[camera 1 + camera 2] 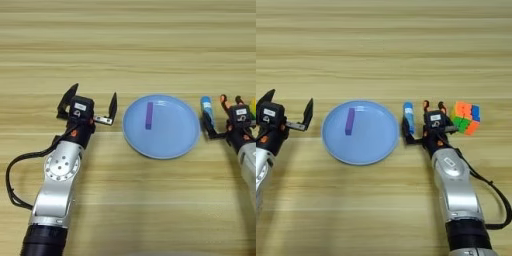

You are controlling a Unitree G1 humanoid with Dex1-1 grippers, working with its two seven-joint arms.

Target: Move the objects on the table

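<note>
Centrally, purple bar [349, 121] laid on blue plate [376, 145], right hand [423, 122] spread beside blue tube [408, 118] (cube [466, 117] just right), left hand [87, 104] spread wide, on the desk [381, 50].

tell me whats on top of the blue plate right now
Only the thin purple bar lies on the light-blue plate, left of its middle. The blue tube lies on the table beside it. Nothing there is covered.
</note>
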